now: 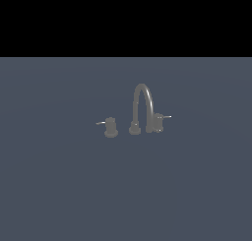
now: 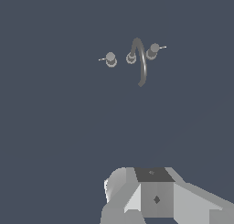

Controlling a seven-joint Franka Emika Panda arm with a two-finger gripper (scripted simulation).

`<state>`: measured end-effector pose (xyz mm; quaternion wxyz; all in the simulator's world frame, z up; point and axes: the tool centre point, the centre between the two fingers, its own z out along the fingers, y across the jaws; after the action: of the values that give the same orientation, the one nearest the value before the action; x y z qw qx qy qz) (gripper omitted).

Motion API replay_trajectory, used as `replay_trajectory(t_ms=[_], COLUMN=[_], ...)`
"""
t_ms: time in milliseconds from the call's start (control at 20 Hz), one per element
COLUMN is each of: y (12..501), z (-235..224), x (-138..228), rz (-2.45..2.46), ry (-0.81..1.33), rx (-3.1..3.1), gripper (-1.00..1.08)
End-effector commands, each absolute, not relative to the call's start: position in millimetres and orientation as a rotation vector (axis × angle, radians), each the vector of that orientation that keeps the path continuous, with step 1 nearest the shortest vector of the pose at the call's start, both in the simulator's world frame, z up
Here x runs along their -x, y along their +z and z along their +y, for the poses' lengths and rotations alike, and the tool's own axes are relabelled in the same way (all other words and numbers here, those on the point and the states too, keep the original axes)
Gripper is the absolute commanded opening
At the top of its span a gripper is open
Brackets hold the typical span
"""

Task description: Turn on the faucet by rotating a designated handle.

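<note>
No arm visible in the exterior view. Wrist view shows only part of the gripper [image 2: 155, 198] body: a pale grey faceted housing, with a darker square face in the middle carrying a small diamond mark and a dark top panel above it. A rounded light-grey lobe sits on one side of that face, an angled flat plate on the other. Fingers are cut off by the frame edge, so jaw state can't be read. The camera looks down from high above the floor, and nothing touches the housing.
</note>
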<state>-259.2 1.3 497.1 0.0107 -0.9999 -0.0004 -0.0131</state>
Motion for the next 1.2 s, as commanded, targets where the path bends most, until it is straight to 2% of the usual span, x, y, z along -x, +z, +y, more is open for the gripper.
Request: replay_trajectory(t_ms=[0, 700, 1150], y=[497.1, 498.2, 492.2], z=[1.3, -6.4, -11.7], x=[259.2, 256.3, 227.7], rz=[-0.001, 0.005, 0.130], ry=[-0.041, -0.033, -0.029], rx=[3.120, 3.079, 3.080], gripper=[-1.00, -1.00, -1.00])
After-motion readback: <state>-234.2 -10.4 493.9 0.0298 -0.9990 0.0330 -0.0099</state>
